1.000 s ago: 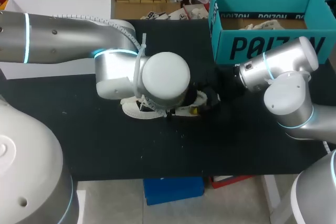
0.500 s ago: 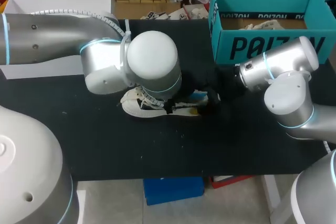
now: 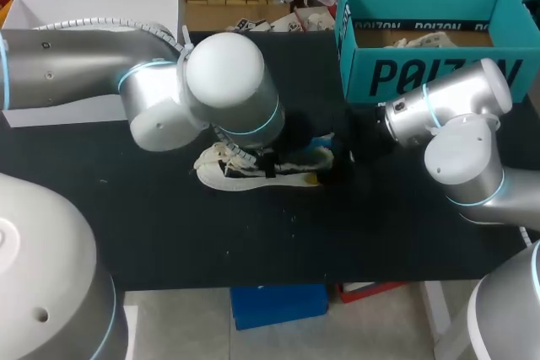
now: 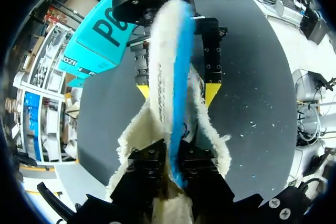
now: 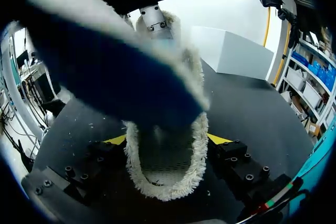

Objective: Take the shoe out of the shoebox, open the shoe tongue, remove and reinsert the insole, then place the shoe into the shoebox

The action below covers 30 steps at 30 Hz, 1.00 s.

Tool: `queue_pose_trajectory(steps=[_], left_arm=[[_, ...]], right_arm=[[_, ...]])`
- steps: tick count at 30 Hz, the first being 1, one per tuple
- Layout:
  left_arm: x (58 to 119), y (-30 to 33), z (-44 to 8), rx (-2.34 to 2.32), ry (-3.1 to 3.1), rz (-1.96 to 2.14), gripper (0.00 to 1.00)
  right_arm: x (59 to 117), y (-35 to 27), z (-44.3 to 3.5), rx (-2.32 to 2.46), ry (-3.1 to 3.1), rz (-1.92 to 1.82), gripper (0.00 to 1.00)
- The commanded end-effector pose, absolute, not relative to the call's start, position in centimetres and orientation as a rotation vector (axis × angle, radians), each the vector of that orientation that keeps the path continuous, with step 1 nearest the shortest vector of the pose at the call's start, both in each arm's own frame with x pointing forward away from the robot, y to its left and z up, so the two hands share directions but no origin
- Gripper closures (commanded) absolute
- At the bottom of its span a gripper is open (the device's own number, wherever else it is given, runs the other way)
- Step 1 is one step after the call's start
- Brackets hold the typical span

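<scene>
The left gripper [image 4: 174,167] is clamped on one end of the insole [image 4: 169,72], which rises out of the shoe [image 3: 228,176]. The right gripper [image 5: 168,141] pinches the shoe's fleecy collar from both sides, pinning it on the table [image 3: 169,233], apart from the shoebox [image 3: 422,73]. The insole looks light, thin and floppy, so it likely handles best gripped near an end and slid in lengthwise

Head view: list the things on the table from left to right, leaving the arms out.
white rectangular box → cream fleecy shoe → teal cardboard shoebox
</scene>
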<state>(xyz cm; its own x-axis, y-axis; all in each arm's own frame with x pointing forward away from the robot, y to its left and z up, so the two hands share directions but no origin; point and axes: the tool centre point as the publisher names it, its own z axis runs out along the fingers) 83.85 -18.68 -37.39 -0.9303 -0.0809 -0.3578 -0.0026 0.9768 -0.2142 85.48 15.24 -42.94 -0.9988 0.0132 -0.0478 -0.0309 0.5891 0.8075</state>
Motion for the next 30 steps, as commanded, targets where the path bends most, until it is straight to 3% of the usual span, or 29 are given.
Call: queue_pose_trajectory(steps=[1, 13, 30], left_arm=[[84.8, -19.0, -37.9, -0.018, 2.764, -0.358, 0.7], [85.1, -20.5, -35.6, 0.104, 2.72, -0.508, 0.8], [85.4, -23.2, -33.9, 0.185, 2.693, -0.602, 0.79]], right_arm=[[85.6, 15.3, -43.1, -0.014, 2.759, 1.4, 1.0], [85.6, 15.3, -43.1, -0.014, 2.759, 1.4, 1.0], [85.6, 15.3, -43.1, -0.014, 2.759, 1.4, 1.0]])
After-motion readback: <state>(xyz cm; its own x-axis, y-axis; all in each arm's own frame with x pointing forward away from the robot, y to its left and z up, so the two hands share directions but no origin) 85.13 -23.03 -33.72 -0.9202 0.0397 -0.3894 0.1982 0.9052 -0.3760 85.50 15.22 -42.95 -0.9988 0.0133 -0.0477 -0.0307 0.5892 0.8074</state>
